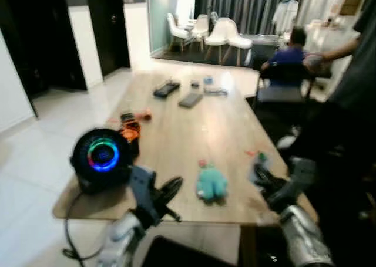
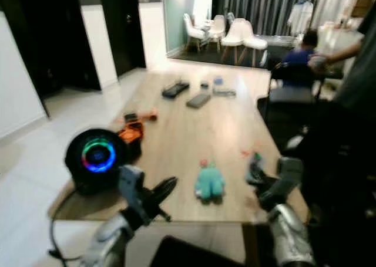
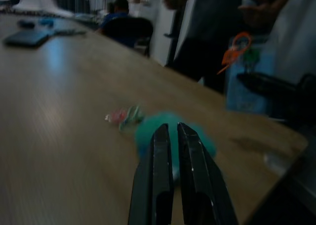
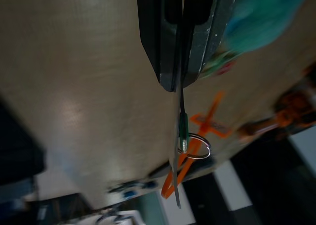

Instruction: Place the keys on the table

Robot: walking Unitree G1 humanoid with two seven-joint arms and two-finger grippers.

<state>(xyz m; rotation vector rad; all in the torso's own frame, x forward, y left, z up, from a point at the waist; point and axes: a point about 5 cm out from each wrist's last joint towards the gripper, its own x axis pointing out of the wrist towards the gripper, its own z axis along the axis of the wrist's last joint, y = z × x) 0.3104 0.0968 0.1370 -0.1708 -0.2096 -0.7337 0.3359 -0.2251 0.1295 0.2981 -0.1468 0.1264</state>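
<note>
My right gripper (image 1: 262, 177) is shut on the keys (image 4: 190, 147): a metal ring, a green key and an orange tag that stick out beyond the fingertips (image 4: 168, 79). It hovers over the right front corner of the long wooden table (image 1: 176, 139). In the left wrist view, the orange tag (image 3: 236, 48) hangs above the tabletop. My left gripper (image 1: 171, 189) sits at the table's front edge with its fingers (image 3: 160, 151) shut and nothing held. Just beyond it lies a teal plush toy (image 1: 211, 183).
A black round speaker (image 1: 101, 158) with a glowing ring stands at the front left, an orange object (image 1: 130, 129) behind it. Dark flat devices (image 1: 167, 89) lie at the far end. A person in dark clothes (image 1: 346, 102) stands close on the right; another sits beyond (image 1: 291, 54).
</note>
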